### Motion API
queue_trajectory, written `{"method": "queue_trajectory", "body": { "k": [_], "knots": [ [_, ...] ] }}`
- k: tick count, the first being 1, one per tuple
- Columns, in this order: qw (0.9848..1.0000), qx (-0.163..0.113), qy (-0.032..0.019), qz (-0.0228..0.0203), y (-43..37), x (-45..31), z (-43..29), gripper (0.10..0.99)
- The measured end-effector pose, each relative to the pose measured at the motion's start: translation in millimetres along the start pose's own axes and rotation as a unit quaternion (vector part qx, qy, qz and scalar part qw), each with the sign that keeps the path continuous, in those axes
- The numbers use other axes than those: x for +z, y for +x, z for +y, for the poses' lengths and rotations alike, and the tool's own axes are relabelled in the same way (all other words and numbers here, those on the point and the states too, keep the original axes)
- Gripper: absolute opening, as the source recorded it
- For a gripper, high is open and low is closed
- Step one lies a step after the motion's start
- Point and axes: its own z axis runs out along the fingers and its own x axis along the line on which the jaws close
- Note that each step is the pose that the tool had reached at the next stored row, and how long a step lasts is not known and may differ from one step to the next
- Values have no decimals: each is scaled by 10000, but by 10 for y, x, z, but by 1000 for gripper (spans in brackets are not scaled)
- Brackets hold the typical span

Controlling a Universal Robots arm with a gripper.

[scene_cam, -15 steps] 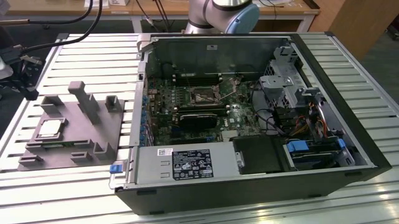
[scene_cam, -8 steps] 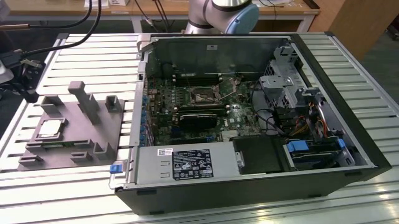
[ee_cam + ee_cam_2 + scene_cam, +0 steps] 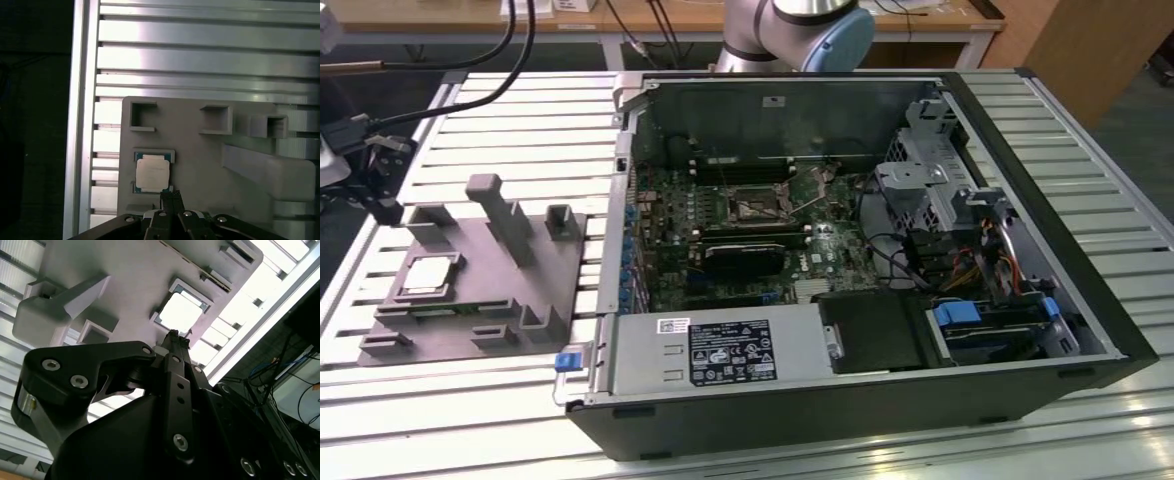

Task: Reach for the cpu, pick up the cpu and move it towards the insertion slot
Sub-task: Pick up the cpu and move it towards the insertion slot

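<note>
Reach step, cpu not yet grasped
Gripper (image 3: 170, 195) fingers pressed together, empty, poised just short of cpu (image 3: 152, 172) seated in grey fixture (image 3: 474, 290) at exterior view's left, well apart from insertion slot (image 3: 754, 207); likely needs fingers parted before any grasp

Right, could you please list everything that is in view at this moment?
table: one, silver slats, under everything.
computer case: one, black, open, on the table.
fixture: one, grey, on the table beside the case.
cpu: one, silver, in the fixture, exterior view's left.
insertion slot: one, dark, metal-framed, on the green board inside the case.
arm: one, grey and blue, exterior view's top edge.
hand: one, black, shut, empty, close to the cpu.
</note>
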Motion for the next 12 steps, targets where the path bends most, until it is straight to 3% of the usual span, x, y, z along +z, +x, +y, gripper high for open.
{"method": "queue_trajectory", "body": {
  "k": [6,12],
  "knots": [
    [10000,-1,0,-14,39,73,-2,106],
    [10000,-2,1,-53,128,169,-4,106]
  ]
}}
